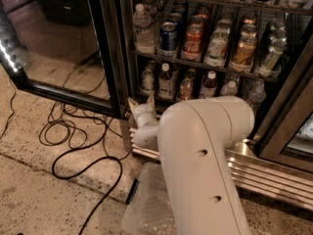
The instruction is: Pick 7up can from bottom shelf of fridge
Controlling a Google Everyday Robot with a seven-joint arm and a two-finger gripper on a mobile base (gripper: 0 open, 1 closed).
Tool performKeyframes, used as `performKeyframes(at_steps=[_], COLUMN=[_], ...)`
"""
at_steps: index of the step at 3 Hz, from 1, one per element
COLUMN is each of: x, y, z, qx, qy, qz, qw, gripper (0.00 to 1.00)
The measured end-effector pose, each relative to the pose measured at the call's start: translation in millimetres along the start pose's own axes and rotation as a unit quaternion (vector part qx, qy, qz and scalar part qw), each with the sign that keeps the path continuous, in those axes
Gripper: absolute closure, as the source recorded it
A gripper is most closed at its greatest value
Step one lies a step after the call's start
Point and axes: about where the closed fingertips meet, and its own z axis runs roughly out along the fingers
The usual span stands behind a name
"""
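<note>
The fridge (115, 58) stands open, showing its dark wire shelves. On the bottom shelf (195, 98), a small silver-green can, apparently the 7up can (147, 80), stands at the far left, beside brown white-capped bottles (165, 80). My gripper (141, 102) is low in front of the shelf's left end, just below and in front of that can, fingers spread and empty. My big white arm (205, 160) covers the lower middle of the view and hides the shelf's front edge.
The glass door (54, 43) is swung open at left. Black cables (73, 136) loop on the speckled floor. A clear plastic tub (144, 204) lies under the arm. The ribbed steel grille (269, 173) runs along the base. Blue, red and other cans (193, 38) fill the shelf above.
</note>
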Motion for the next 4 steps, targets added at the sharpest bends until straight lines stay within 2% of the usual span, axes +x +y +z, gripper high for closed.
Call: performKeyframes(at_steps=[4], x=[-29], y=[-14], z=[28], qx=[0.017], qy=[-0.035], qz=[-0.021], qw=[0.9990], gripper=[0.29])
